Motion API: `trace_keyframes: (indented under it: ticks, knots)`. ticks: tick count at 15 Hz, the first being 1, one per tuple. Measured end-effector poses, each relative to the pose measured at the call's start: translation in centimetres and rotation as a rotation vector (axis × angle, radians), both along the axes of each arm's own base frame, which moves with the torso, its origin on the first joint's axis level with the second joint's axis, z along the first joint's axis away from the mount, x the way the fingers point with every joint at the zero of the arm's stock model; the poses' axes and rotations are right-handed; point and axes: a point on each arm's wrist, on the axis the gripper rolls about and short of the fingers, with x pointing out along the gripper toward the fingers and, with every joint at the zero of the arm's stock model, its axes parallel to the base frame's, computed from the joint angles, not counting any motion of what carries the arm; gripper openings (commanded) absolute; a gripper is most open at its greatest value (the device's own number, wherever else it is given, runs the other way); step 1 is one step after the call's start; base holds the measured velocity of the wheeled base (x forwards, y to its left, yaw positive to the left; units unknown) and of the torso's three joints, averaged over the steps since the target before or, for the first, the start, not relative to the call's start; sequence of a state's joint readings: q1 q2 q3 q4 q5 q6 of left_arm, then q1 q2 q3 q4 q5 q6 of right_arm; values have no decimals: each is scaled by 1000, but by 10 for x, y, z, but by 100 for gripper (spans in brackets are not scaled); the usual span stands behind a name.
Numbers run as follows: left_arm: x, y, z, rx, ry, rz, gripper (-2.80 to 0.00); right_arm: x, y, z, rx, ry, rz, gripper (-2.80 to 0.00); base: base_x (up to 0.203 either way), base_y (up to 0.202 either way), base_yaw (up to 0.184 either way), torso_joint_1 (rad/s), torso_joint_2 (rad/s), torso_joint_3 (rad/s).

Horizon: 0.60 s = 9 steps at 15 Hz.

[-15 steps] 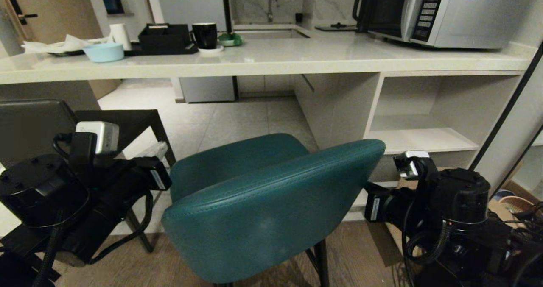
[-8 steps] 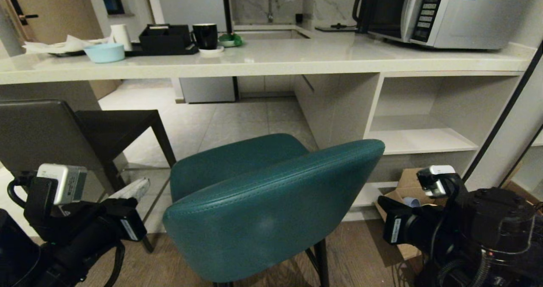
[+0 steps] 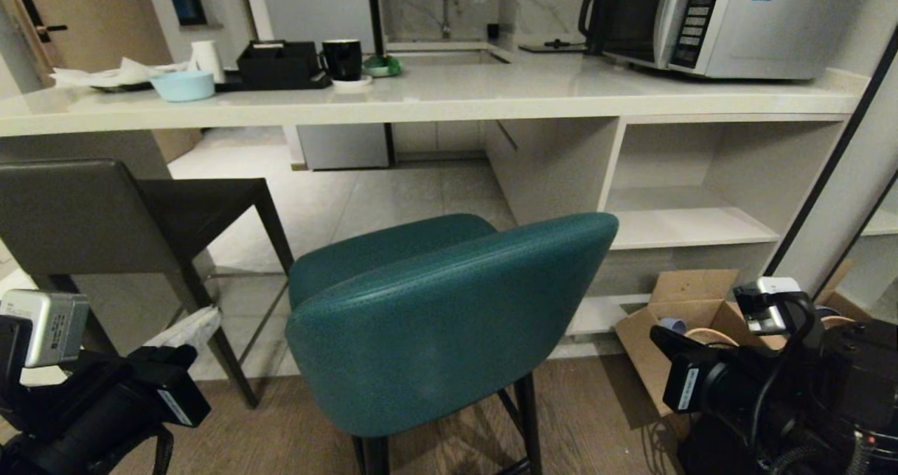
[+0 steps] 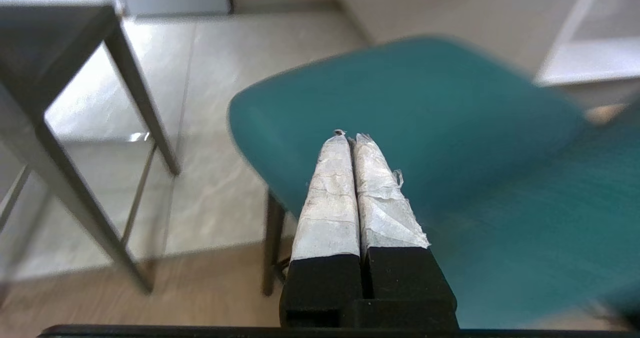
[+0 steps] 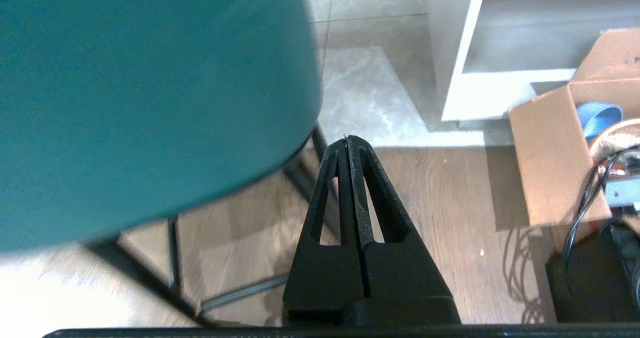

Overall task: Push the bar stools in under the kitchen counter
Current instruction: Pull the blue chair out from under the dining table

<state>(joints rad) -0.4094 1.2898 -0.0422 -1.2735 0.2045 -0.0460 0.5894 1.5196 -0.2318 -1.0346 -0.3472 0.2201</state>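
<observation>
Behind the kitchen counter point(image 3: 435, 99) the sink is showing, and the teal stool point(image 3: 449, 320) is standing before it, not yet under. Both grippers are pressed together: left gripper point(image 4: 350, 138) and right gripper point(image 5: 347, 139) are flanking its back, equally near.

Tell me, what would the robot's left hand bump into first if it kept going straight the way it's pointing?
Most likely the teal stool. The shut left hand points at the stool's side, and nothing lies between them in its wrist view. How near it is can't be judged, so this is a guess.
</observation>
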Motion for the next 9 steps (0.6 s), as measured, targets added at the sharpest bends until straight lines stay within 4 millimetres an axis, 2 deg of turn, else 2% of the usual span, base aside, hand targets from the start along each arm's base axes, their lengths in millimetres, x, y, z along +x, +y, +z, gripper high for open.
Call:
trace_keyframes:
  ticks: [3,5,9]
  knots:
    - [7,-3,8,-5,-13,2,-280,2,1,2,2,-7,1,-280,-160,0,-1,-3,1,4]
    - [13,-5,11,2,7,2,-280,10,7,6,5,-23,2,-280,0,0,0,0,0,0]
    - [37,-13,22,-6,-7,13,-280,41,25,16,-28,-59,8,-280,0,0,0,0,0,0]
